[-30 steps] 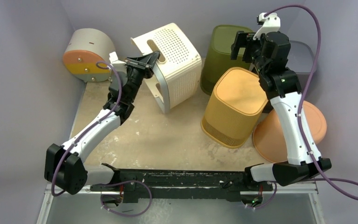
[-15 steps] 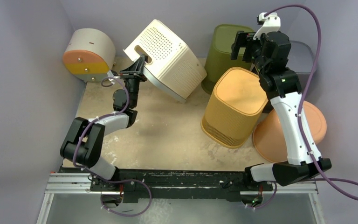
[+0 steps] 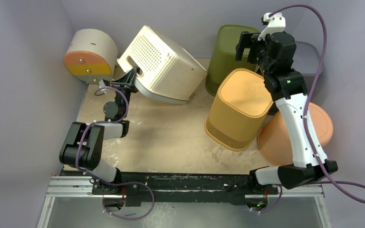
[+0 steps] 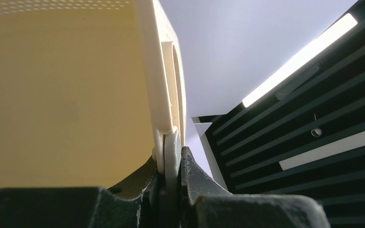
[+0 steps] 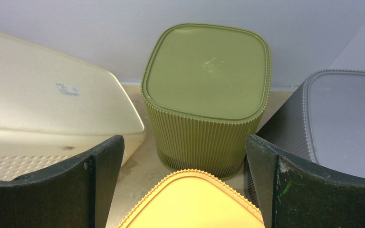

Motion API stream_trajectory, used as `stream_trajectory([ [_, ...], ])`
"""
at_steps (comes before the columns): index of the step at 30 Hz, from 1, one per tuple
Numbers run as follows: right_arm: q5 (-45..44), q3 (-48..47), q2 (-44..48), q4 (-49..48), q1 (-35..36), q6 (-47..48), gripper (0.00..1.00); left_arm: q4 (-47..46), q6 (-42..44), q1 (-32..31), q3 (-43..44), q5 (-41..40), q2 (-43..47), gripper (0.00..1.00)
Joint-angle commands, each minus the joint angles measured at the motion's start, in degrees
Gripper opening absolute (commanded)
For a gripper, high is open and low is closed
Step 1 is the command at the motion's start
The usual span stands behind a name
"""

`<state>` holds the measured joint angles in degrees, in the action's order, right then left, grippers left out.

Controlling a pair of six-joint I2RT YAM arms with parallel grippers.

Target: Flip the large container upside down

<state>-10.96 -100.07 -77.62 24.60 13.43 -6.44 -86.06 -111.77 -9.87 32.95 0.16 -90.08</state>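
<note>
Left wrist | left gripper clamps rim of tilted cream container | right gripper wide, empty | risk: thin rim slips, container topples

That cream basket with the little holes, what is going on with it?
The left gripper is clamped on the rim of the cream basket, near its handle slot, and holds it tilted partway over, not yet upside down. The right gripper hangs open above the olive bin, holding nothing.
</note>
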Motion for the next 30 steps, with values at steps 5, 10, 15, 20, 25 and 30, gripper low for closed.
stream_trajectory([
  [5, 1.7, -0.8, -1.1, -2.6, -0.2, 0.2, 1.00, -12.6, 4.1, 7.0, -16.7, 10.7, 2.9, 0.02],
  [10, 2.6, -0.5, -1.5, -2.7, -0.2, -0.2, 1.00, -12.6, 5.9, 10.4, -20.2, 14.4, 0.6, 0.16],
  [15, 2.7, 0.1, -1.3, -2.7, -0.2, -0.2, 1.00, -12.2, 7.1, 13.2, -20.6, 17.7, -3.1, 0.27],
  [20, 2.6, 0.4, -1.0, -2.8, -0.2, -0.3, 1.00, -9.9, 9.6, 15.3, -20.6, 20.9, -5.9, 0.28],
  [25, 2.5, 0.7, -0.9, -3.0, -0.2, -0.4, 1.00, -1.4, 14.2, 17.8, -19.5, 24.1, -5.9, 0.28],
  [30, 2.5, 1.0, -0.7, -3.0, -0.2, -0.6, 1.00, 10.9, 21.7, 20.5, -17.8, 26.5, -4.0, 0.28],
])
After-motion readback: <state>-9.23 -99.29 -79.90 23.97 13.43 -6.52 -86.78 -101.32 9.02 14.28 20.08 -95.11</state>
